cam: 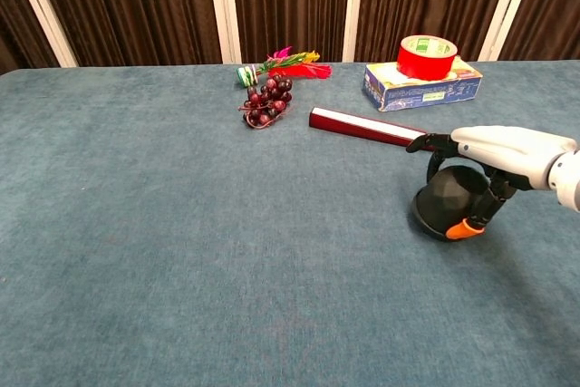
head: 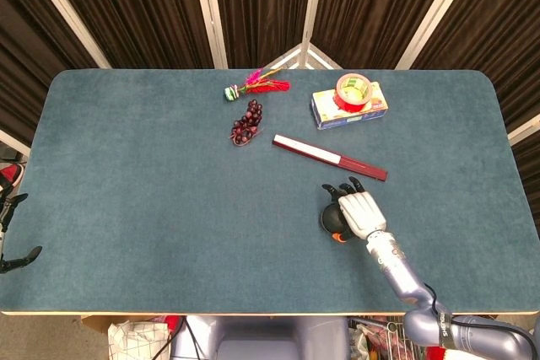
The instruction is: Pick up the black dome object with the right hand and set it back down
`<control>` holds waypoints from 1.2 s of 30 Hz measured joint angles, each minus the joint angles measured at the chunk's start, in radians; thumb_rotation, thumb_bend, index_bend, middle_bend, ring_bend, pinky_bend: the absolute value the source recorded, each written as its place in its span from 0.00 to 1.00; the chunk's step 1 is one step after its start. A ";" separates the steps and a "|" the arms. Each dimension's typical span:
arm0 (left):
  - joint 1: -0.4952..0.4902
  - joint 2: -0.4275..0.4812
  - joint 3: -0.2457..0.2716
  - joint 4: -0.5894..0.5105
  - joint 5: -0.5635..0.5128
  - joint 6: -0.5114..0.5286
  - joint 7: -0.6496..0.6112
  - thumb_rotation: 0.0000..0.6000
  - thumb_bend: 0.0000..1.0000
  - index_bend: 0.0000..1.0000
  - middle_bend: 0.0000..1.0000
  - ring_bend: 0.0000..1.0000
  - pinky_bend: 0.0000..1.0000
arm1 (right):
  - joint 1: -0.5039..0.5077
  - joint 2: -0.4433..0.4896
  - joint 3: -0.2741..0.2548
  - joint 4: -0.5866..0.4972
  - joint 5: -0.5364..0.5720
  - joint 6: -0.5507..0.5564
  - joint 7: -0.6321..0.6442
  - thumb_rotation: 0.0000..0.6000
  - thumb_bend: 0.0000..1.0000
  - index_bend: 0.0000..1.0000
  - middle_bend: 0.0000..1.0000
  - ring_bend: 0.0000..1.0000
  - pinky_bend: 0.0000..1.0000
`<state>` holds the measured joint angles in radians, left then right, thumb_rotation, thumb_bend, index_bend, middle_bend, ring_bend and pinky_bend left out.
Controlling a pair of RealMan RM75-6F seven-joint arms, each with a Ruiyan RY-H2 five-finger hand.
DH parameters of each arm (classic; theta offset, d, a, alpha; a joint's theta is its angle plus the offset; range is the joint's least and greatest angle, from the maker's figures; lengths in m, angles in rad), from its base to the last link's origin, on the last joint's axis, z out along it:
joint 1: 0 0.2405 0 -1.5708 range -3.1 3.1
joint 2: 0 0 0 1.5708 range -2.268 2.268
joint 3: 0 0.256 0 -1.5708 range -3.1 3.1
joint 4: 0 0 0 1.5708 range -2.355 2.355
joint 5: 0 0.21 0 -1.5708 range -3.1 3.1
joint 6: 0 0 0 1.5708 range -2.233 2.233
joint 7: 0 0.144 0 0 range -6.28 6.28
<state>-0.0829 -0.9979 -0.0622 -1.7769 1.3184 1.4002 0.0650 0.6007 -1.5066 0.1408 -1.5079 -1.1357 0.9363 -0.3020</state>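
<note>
The black dome object (head: pixel 329 218) (cam: pixel 447 198) stands on the blue table (head: pixel 152 208), right of centre and towards the front. My right hand (head: pixel 359 211) (cam: pixel 497 153) lies over its top and right side. The dark fingers curl around the dome, and the orange-tipped thumb (cam: pixel 464 228) presses low on its front. Dome and table look in contact in the chest view. Of my left hand (head: pixel 12 233), only dark fingertips show at the far left edge of the head view, off the table, spread and holding nothing.
A closed red fan (head: pixel 329 157) (cam: pixel 364 125) lies just behind the dome. Further back are a bunch of dark grapes (head: pixel 246 123), a feathered toy (head: pixel 258 86), and a red tape roll (head: pixel 353 90) on a flat box (head: pixel 349 112).
</note>
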 measured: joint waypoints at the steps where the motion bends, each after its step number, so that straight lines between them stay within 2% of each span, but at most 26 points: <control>1: 0.000 0.000 0.000 0.000 0.000 0.000 0.000 1.00 0.31 0.14 0.00 0.00 0.09 | 0.001 0.002 0.001 -0.006 0.005 0.001 -0.004 1.00 0.12 0.13 0.27 0.13 0.00; 13: 0.000 -0.001 0.001 -0.001 0.002 0.002 0.002 1.00 0.31 0.14 0.00 0.00 0.09 | 0.008 0.024 0.002 -0.050 0.042 0.005 -0.021 1.00 0.11 0.13 0.23 0.11 0.00; 16: 0.001 -0.001 0.002 -0.001 0.003 0.002 0.003 1.00 0.31 0.14 0.00 0.00 0.09 | 0.008 0.028 0.002 -0.055 0.040 0.013 -0.021 1.00 0.11 0.13 0.28 0.11 0.00; 18: 0.001 -0.001 0.002 -0.001 0.004 0.003 0.003 1.00 0.31 0.14 0.00 0.00 0.09 | 0.008 0.026 0.001 -0.050 0.038 0.019 -0.023 1.00 0.11 0.14 0.35 0.13 0.00; 21: 0.002 -0.001 0.001 -0.002 0.003 0.004 0.003 1.00 0.31 0.14 0.00 0.00 0.09 | 0.006 0.021 0.001 -0.047 0.033 0.030 -0.016 1.00 0.11 0.19 0.48 0.19 0.00; 23: 0.002 -0.002 0.001 -0.002 0.003 0.004 0.004 1.00 0.31 0.14 0.00 0.00 0.09 | 0.004 0.015 0.002 -0.042 0.027 0.039 -0.010 1.00 0.11 0.21 0.52 0.22 0.00; 29: 0.000 -0.003 0.002 -0.001 0.002 0.002 0.009 1.00 0.31 0.14 0.00 0.00 0.09 | 0.004 0.008 0.002 -0.037 0.018 0.050 -0.005 1.00 0.11 0.28 0.57 0.26 0.00; 36: 0.000 -0.003 0.001 -0.001 0.001 0.002 0.008 1.00 0.31 0.14 0.00 0.00 0.09 | -0.003 0.024 0.026 -0.073 -0.024 0.081 0.073 1.00 0.11 0.29 0.57 0.26 0.00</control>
<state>-0.0825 -1.0007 -0.0609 -1.7782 1.3193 1.4023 0.0730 0.5980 -1.4830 0.1671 -1.5806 -1.1596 1.0169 -0.2291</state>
